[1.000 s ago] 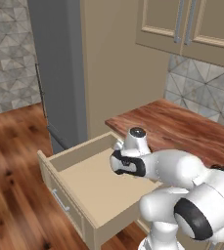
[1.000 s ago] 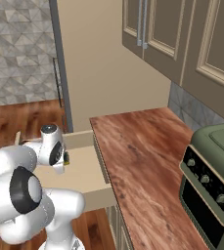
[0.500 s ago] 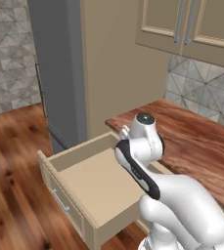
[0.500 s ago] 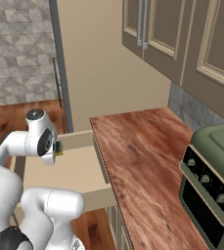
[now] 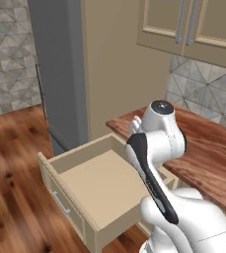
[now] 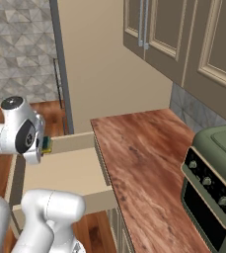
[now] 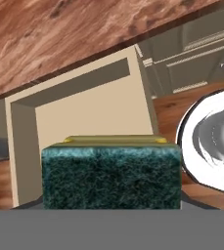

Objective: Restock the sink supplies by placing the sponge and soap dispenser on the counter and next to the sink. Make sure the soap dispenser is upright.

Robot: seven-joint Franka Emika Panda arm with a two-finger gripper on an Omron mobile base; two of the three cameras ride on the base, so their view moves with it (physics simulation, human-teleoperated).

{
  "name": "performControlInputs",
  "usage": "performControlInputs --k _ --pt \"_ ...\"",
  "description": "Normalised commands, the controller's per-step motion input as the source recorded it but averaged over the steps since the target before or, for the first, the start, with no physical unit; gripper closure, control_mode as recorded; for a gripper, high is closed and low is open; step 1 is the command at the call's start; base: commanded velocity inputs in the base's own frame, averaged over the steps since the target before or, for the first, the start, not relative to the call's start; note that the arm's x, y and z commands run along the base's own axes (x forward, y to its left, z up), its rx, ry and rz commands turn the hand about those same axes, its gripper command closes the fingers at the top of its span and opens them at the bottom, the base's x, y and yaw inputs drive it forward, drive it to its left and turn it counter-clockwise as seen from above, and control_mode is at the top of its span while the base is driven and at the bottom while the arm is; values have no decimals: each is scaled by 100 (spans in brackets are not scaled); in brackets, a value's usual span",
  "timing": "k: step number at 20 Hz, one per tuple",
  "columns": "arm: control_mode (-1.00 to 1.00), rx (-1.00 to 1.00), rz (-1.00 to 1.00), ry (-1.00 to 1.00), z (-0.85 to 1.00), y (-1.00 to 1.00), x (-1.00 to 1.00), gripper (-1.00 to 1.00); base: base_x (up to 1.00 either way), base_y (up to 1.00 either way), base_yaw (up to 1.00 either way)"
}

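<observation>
The sponge (image 7: 111,178), dark green on top over a yellow base, sits very close in the hand view and hides the fingertips. My gripper (image 6: 43,147) is shut on it; in the right base view a green and yellow bit of the sponge (image 6: 47,144) peeks out beside the white wrist. The hand hangs above the open beige drawer (image 5: 92,183), which lies bare under the sponge (image 7: 84,112). The reddish-brown counter (image 6: 144,163) runs to the right of the drawer. The soap dispenser and the sink are out of view.
A green toaster oven (image 6: 215,173) stands on the counter at the right. Beige upper cabinets (image 5: 193,24) hang over the counter. A tall grey fridge (image 5: 55,74) stands left of the drawer, with wooden floor (image 5: 11,173) in front.
The arm has risen and swung round over the open drawer, and the wrist has moved up and left with the sponge. The drawer has not moved.
</observation>
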Motion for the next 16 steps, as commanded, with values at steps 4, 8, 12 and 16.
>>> performControlInputs --k 4,8,12,16 --pt "-100 0 -2 0 51 -18 -89 100 0 0 0" --pt "-100 0 0 0 17 -18 -79 100 0 0 0" --pt "-100 0 0 2 -3 -2 -34 100 0 0 0" --pt "-100 0 0 3 0 0 0 100 0 0 0"
